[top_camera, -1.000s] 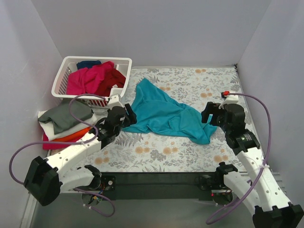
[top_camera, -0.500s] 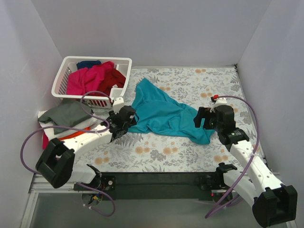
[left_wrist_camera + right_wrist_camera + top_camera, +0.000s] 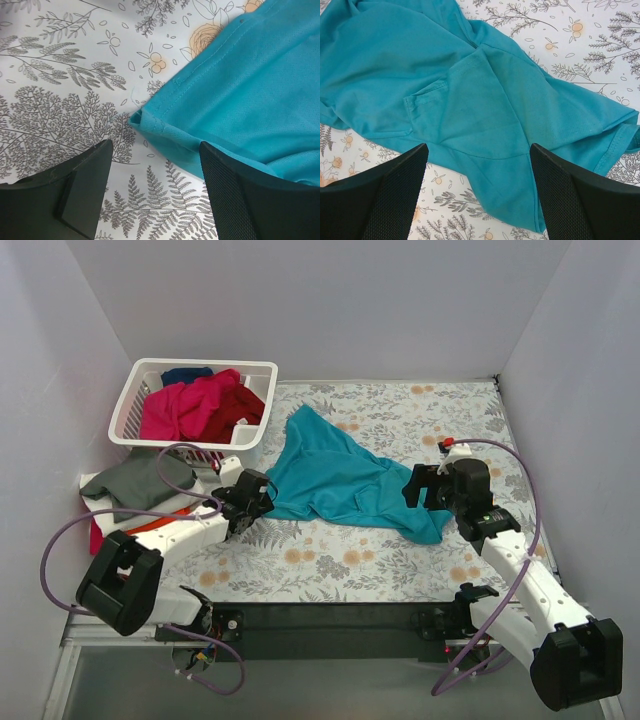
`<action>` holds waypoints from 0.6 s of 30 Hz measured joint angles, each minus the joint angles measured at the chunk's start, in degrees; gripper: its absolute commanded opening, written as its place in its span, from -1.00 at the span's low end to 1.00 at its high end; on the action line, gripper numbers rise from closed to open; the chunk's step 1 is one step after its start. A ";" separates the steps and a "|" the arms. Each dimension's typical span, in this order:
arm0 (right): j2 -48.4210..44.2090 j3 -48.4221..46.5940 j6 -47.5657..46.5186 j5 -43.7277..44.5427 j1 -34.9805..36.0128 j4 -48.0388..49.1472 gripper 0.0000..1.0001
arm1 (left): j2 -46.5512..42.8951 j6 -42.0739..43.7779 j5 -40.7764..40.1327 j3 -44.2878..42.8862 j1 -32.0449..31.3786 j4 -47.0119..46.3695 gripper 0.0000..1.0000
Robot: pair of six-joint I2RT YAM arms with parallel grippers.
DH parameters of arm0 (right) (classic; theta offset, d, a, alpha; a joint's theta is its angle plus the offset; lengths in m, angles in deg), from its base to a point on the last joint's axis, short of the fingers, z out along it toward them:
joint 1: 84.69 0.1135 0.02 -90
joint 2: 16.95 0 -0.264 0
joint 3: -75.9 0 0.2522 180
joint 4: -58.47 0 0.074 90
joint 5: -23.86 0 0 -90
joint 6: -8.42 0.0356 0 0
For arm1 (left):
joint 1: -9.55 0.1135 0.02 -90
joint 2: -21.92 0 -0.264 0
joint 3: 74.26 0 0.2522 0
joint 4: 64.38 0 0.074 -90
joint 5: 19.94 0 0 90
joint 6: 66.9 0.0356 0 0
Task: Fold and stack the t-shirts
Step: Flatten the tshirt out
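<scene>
Folded stack and basket of shirts sit left of the teal shirt, which lies crumpled on the table. Left gripper, jaws spread, straddles its left hem corner. Right gripper, jaws spread, hangs above its right half, holding nothing.

free: bare tabletop lay at far right and along the near edge | blocked: teal shirt sprawled across the middle; basket stood far left; folded pile sat near left pincer | walls boxed three sides
</scene>
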 measured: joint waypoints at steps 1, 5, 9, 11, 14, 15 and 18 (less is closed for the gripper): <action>0.00 0.13 -0.17 0.00 0.00 0.13 0.51 | 0.52 0.00 0.42 0.00 0.13 -0.48 0.29; -0.13 0.87 -0.46 -0.15 0.00 0.48 0.51 | 2.69 -0.02 1.44 0.00 1.20 -1.92 0.24; -0.33 0.98 -0.61 -0.20 0.00 0.70 0.51 | 3.39 -0.20 1.62 0.00 1.90 -3.23 0.21; -0.33 0.98 -0.63 -0.20 0.00 0.76 0.51 | 3.37 -0.37 1.57 0.09 2.23 -3.82 0.21; -0.22 1.01 -0.66 -0.22 0.00 0.81 0.51 | 3.02 -0.42 1.62 0.76 2.73 -4.90 0.21; -0.09 1.01 -0.66 -0.24 0.00 0.83 0.51 | 2.84 -0.44 1.64 1.01 2.86 -5.18 0.21; 1.03 1.01 -0.68 -0.63 0.00 1.09 0.50 | 2.64 -0.44 1.64 1.46 3.23 -6.01 0.21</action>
